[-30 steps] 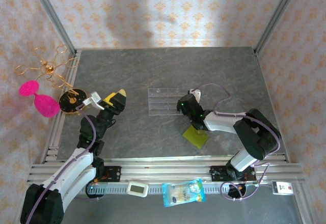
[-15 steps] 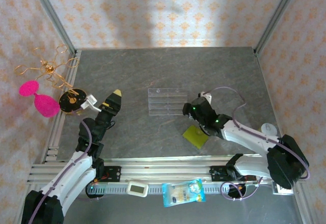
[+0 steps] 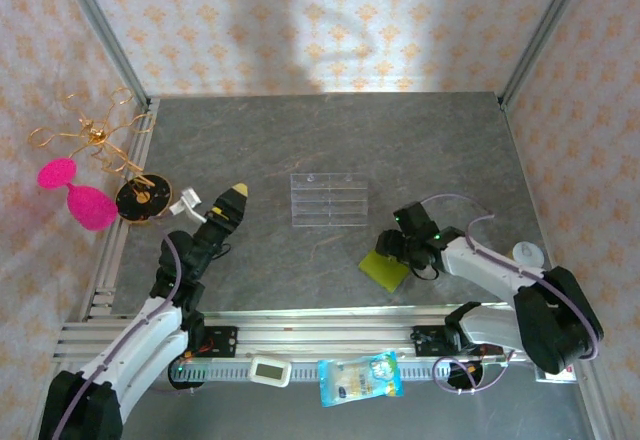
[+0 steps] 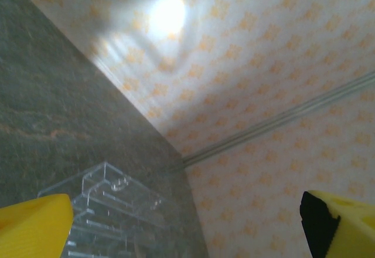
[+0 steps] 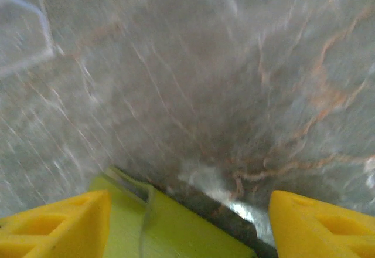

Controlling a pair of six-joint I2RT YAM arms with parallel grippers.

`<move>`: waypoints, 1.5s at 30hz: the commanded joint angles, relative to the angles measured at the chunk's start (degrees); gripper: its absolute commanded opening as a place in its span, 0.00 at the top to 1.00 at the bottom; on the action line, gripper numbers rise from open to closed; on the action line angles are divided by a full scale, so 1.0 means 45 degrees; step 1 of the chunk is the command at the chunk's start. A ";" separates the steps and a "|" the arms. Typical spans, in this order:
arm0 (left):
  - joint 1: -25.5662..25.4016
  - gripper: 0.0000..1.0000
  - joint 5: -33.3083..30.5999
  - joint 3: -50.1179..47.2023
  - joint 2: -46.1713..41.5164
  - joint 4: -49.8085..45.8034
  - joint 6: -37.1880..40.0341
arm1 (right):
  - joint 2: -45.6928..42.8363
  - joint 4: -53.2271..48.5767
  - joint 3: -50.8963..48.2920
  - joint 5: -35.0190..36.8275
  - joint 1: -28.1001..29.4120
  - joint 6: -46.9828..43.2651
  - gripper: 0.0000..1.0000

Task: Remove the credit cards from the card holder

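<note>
The card holder is a flat olive-yellow wallet lying closed on the grey table, right of centre near the front. My right gripper hovers low at its far right edge, open; in the right wrist view the card holder lies under the gap of the right gripper, nearer the left fingertip. No credit cards show; they are hidden. My left gripper is raised at the left, open and empty, and the left wrist view has the left gripper facing the wall.
A clear plastic tray with compartments stands mid-table, seen also as the tray ahead of the left gripper. Pink shapes, a gold wire ornament and a round dark disc crowd the left edge. A snack packet lies on the front rail.
My right gripper has swung from beside the tray down and right to the card holder's far edge, with its jaws wider. The left gripper shifted only slightly.
</note>
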 commanded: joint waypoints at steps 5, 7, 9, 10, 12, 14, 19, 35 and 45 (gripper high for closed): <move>-0.1478 0.09 0.0622 -0.0193 -0.0067 -0.1240 0.0416 | -0.0404 0.0222 -0.0092 -0.2465 0.2009 0.1440 0.32; -0.1920 0.10 0.0352 -0.0332 -0.0245 -0.1594 0.0420 | -0.0254 0.0484 0.0112 -0.2524 0.2787 0.1815 0.33; -0.2201 0.11 0.0306 -0.0290 -0.0289 -0.2089 0.0503 | 0.0176 0.0561 0.0366 -0.2375 0.3453 0.1922 0.33; -0.2277 0.12 0.0350 -0.0168 -0.0281 -0.2522 0.0692 | 0.0307 0.0519 0.0475 -0.2268 0.3710 0.1897 0.33; -0.2416 0.14 0.0305 0.0165 -0.0256 -0.3415 0.1084 | 0.0496 0.0345 0.0606 -0.2054 0.3973 0.1656 0.33; -0.2481 0.14 0.0359 0.0398 -0.0246 -0.4054 0.1382 | 0.0552 -0.0335 0.0824 -0.1219 0.4002 0.1099 0.33; -0.2532 0.16 0.0677 0.0485 0.0052 -0.4189 0.1480 | 0.0753 -0.0467 0.0588 -0.0708 0.4002 0.0256 0.41; -0.3093 0.17 0.1366 0.0572 0.1662 -0.2880 0.1544 | 0.0443 0.1030 0.0108 -0.1232 0.4000 -0.0835 0.98; -0.3451 0.12 0.1500 0.0364 0.0996 -0.0945 0.1524 | -0.0791 0.1699 0.2636 -0.1373 0.3901 -0.1918 1.00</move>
